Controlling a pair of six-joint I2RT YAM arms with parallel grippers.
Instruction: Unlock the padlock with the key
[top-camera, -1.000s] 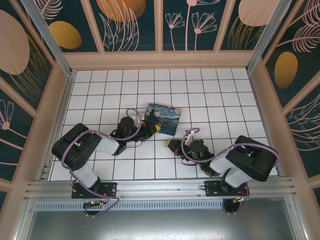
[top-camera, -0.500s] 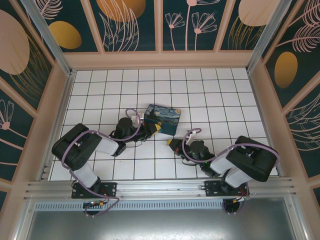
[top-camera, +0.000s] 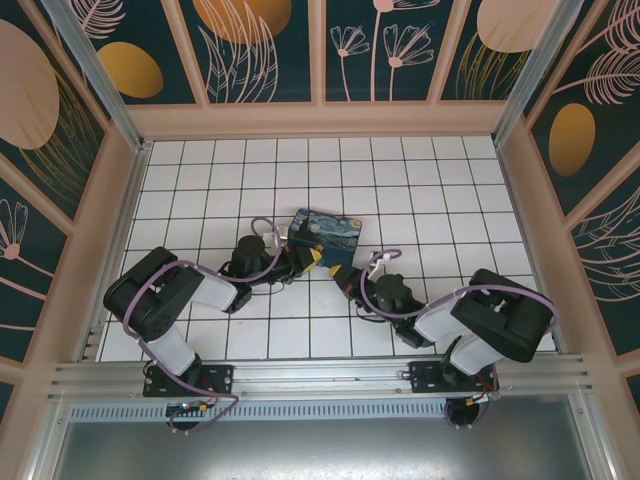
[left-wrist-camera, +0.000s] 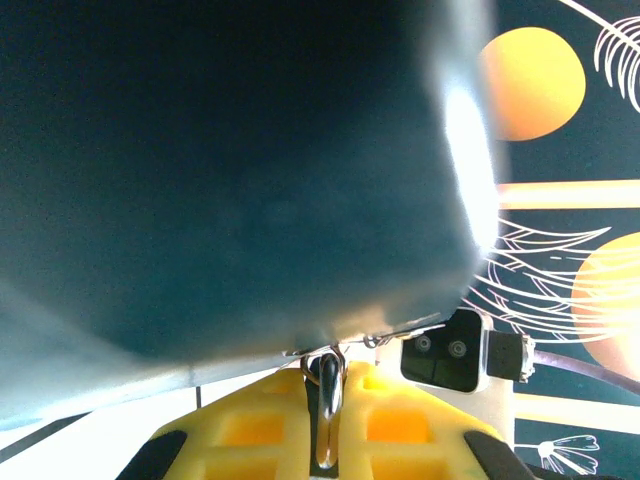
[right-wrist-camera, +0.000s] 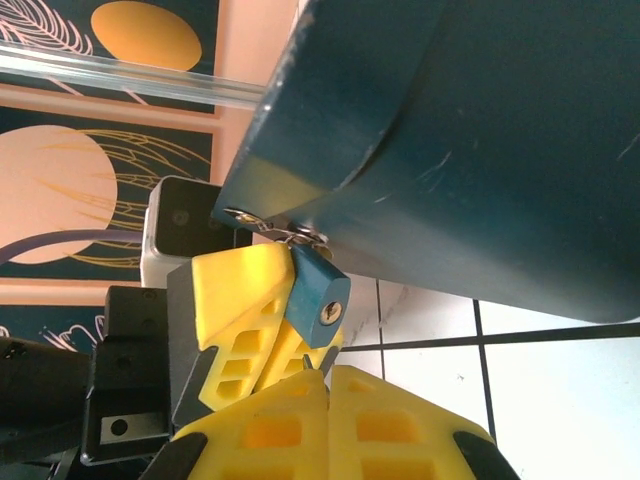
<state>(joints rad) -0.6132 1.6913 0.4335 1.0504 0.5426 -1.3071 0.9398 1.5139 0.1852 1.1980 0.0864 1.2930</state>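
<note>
I'm seeing the padlock (right-wrist-camera: 320, 290) hanging at the lower edge of the printed box (top-camera: 330, 232), and the left gripper (top-camera: 312, 258) is pinching it, keyhole facing the right wrist camera. The right gripper (right-wrist-camera: 328, 390) is pressing its fingers together on a thin sliver I'm taking for the key (right-wrist-camera: 322, 358), just below the keyhole. I'm worrying that a tilted tip is going to skate off the lock face or twist in the grip. White tiles (top-camera: 400, 180) are lying underneath, and floral walls (top-camera: 270, 50) are closing us in
</note>
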